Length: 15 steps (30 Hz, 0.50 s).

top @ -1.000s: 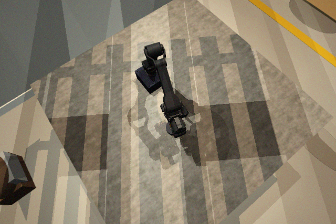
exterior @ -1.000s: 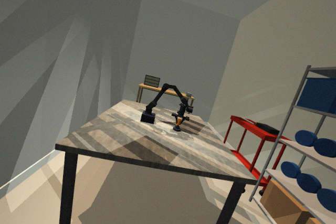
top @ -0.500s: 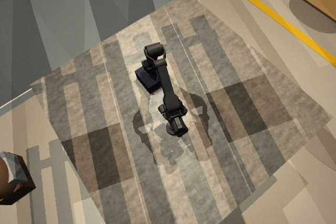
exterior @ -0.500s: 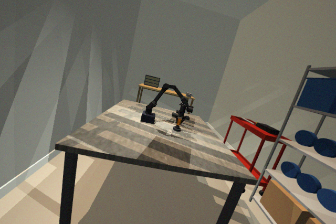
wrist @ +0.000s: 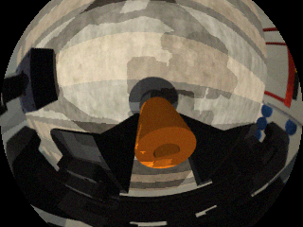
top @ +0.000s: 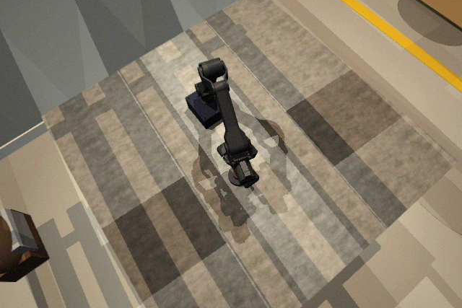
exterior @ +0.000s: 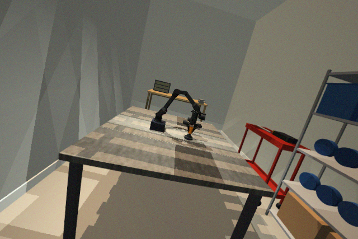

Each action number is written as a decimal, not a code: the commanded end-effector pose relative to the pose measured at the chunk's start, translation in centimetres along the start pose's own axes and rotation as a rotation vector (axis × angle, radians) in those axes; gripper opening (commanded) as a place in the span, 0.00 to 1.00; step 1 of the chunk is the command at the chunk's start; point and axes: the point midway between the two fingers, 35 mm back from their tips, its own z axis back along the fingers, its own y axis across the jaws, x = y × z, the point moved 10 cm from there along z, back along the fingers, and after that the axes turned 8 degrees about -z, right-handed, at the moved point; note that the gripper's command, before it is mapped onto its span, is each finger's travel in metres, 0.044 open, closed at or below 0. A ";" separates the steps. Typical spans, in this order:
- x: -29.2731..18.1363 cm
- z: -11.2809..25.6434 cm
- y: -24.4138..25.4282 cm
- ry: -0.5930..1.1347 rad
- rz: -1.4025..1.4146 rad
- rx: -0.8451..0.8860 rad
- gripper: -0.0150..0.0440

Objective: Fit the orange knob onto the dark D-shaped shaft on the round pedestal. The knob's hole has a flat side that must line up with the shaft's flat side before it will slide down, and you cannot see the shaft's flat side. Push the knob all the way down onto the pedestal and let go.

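Observation:
The orange knob [top: 234, 172] [exterior: 190, 130] [wrist: 161, 118] is held upright between the fingers of my gripper [exterior: 191, 127] [wrist: 157, 116], which is shut on it. The round dark pedestal [top: 233, 181] [exterior: 188, 137] [wrist: 136, 98] stands on the table directly below the knob. In the exterior view a short dark part shows between the knob's lower end and the pedestal's wide base. In the wrist view the knob's lower end overlaps the pedestal's middle. The shaft and its flat side cannot be made out, nor whether the knob touches it.
The arm's dark base block [top: 203, 110] [exterior: 157, 125] [wrist: 44, 79] stands on the patterned table [top: 317, 222] [exterior: 130, 155], behind and left of the pedestal in the exterior view. A red cart [exterior: 279, 141] and a shelf rack stand off the table to the right.

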 end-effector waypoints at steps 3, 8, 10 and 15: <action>0.0 -0.2 0.1 -0.003 0.004 -0.002 0.25; 0.0 -0.2 0.0 -0.002 0.004 -0.002 0.25; 0.0 -0.2 0.0 -0.002 0.004 -0.002 0.25; 0.0 -0.2 0.0 -0.002 0.004 -0.002 0.25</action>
